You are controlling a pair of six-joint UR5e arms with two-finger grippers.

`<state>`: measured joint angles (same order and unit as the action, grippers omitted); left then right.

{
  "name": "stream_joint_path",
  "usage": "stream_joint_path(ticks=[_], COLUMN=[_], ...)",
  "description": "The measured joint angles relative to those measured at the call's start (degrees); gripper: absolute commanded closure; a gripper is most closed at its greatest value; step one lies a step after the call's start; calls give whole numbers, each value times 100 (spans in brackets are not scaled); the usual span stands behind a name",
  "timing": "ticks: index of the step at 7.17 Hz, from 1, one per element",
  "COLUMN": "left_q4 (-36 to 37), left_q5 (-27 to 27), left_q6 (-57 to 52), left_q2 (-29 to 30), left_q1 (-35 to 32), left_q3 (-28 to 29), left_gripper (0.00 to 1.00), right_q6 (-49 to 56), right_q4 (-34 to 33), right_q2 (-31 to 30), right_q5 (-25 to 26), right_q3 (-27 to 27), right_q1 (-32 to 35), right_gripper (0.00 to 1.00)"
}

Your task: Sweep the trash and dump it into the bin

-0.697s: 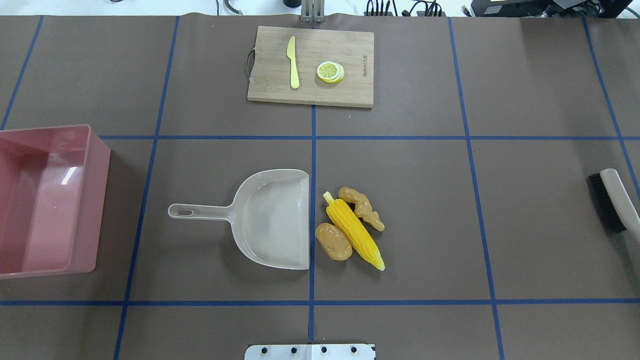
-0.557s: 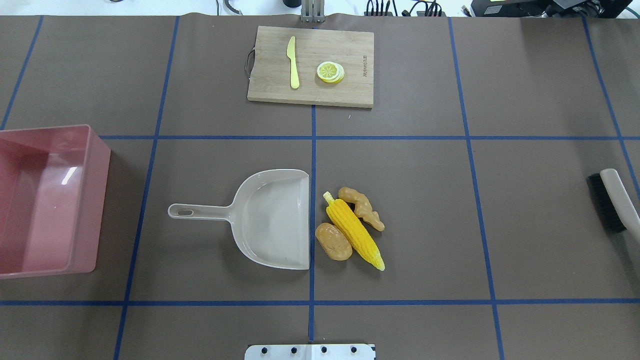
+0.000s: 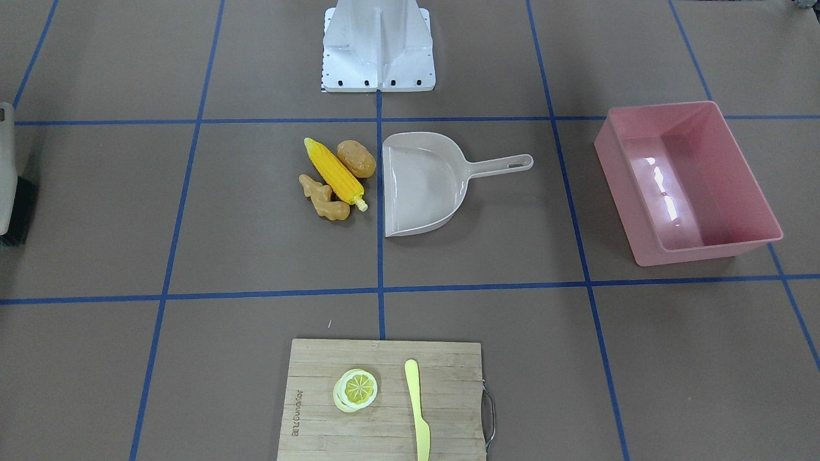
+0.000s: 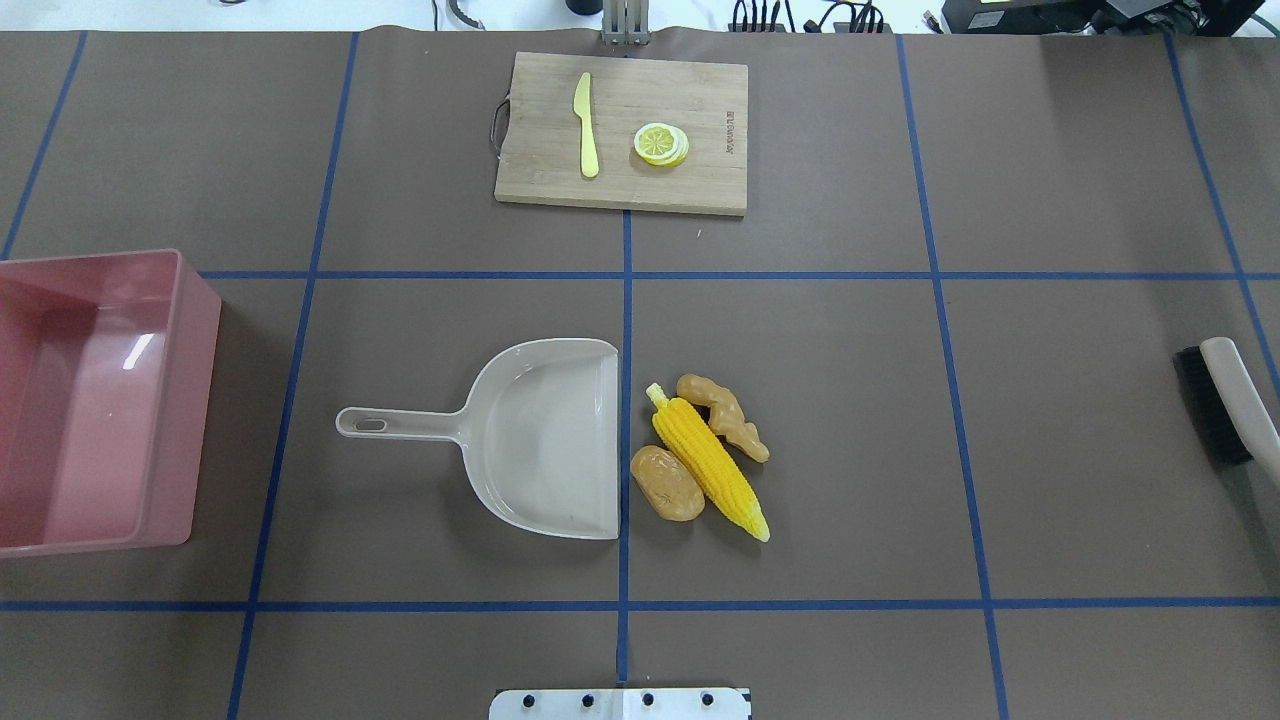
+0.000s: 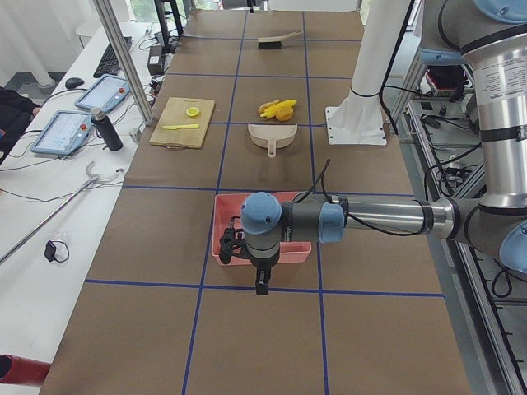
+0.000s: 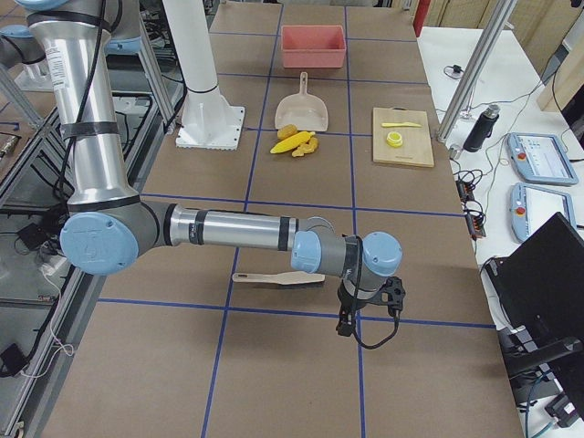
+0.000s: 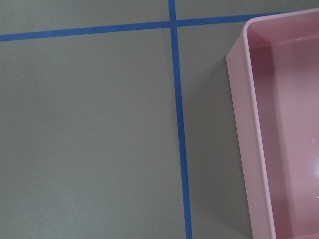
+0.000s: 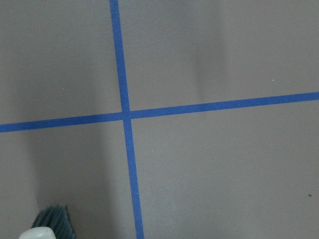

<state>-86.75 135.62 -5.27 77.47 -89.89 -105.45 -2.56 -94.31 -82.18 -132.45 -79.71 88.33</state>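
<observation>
Nothing of the task is done yet. The trash lies in a tight cluster near the middle of the worktop (image 4: 900,450): a yellow corn cob (image 4: 710,468) lying on a slant, a brown potato (image 4: 667,483) touching one side of it, and a knobbly ginger root (image 4: 722,415) against the other. All three sit just beside the open lip of a beige dustpan (image 4: 545,440), which is empty. Its handle points toward the pink bin (image 4: 195,400), well apart at my left end of the worktop and also empty. A brush (image 4: 1225,400) lies untouched at my far right.

My left gripper (image 5: 262,284) hangs above the worktop near the bin. My right gripper (image 6: 345,326) hangs close to the brush. Both show only from the side, so I cannot tell whether their fingers are apart or together; neither appears to hold anything.

Judging from this, everything is left to do: taking up brush and pan, sweeping the three pieces in, and tipping them into the bin.

The worktop is covered in brown paper with a grid of blue tape. At its far edge is a wooden cutting board (image 4: 700,170) with a yellow knife (image 4: 586,125) and a lemon slice (image 4: 661,144). A white side bench alongside holds control tablets, a dark bottle and cables.
</observation>
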Motion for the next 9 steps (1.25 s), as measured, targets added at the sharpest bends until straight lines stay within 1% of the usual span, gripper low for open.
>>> stream_joint_path(ticks=[4, 7, 9], left_q4=[1, -3, 5], left_q5=[0, 0, 4], left_q6=[5, 26, 47], left_q2=[224, 403, 668], left_q1=[22, 72, 216], left_q3=[-11, -19, -8], left_gripper=[1, 1, 1], right_q6=[9, -32, -28], right_q4=[8, 6, 5], right_q2=[-6, -200, -288], right_q5=[0, 0, 6], right_q3=[-3, -279, -346], right_q1=[0, -5, -8], right_gripper=[0, 0, 0])
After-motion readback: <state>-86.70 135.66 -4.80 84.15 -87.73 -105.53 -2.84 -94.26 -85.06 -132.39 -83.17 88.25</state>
